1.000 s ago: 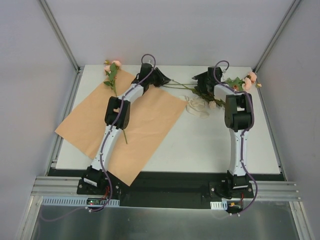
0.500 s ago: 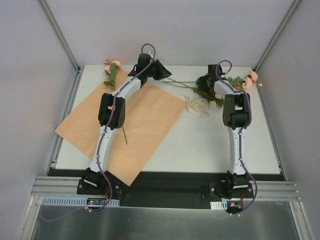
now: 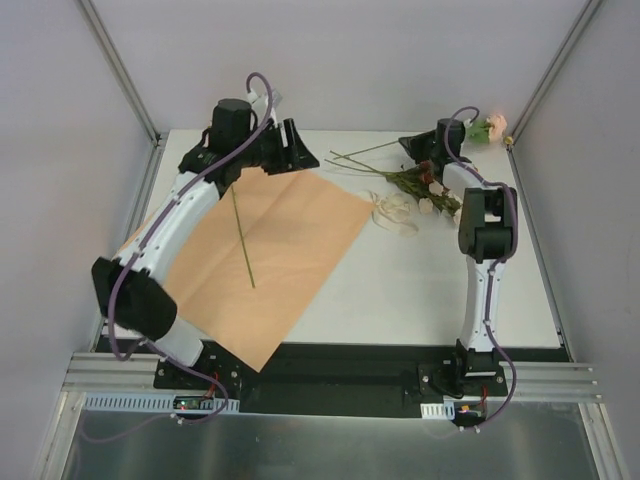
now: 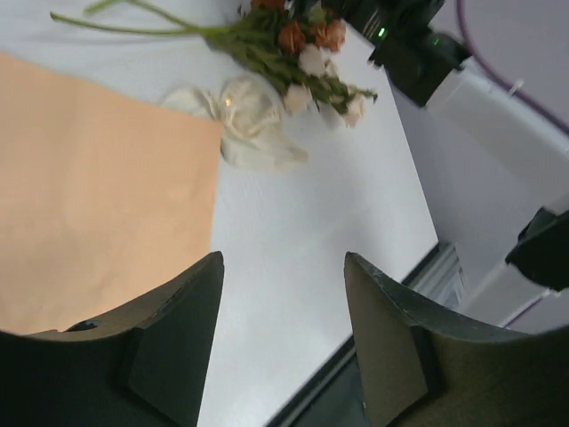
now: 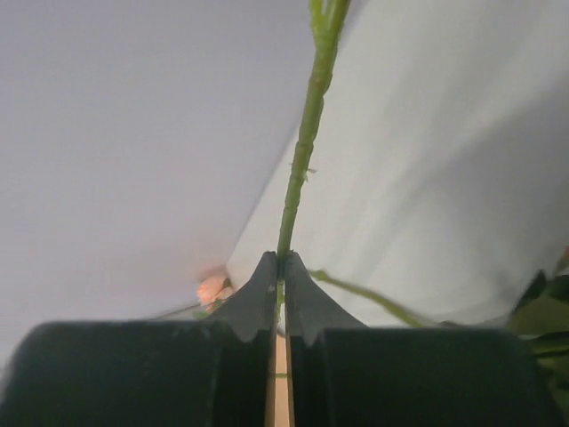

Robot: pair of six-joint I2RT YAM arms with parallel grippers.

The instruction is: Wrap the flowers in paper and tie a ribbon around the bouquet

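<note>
fingers pinched on a stem at right, spread and empty at left

your right gripper (image 5: pixel 280 262) has its fingers (image 5: pixel 258 298) pressed together on a thin green stem (image 5: pixel 307 133), which runs on past the tips. it is at the far edge of the table (image 3: pixel 420 290), and a pink bloom (image 3: pixel 495 126) shows just behind its wrist by the far right corner. your left gripper (image 4: pixel 283 262) hangs near the far edge of the paper (image 3: pixel 280 250) with its fingers (image 4: pixel 173 329) apart and nothing between them. the paper lies on the left half of the table, orange-tan face up, with one long stem (image 3: pixel 241 235) lying on it. the rest of the flowers (image 3: pixel 425 185) lie in a loose bunch on the table near the right arm. the ribbon (image 3: pixel 395 213) sits in a cream heap between that bunch and the paper's edge.
</note>
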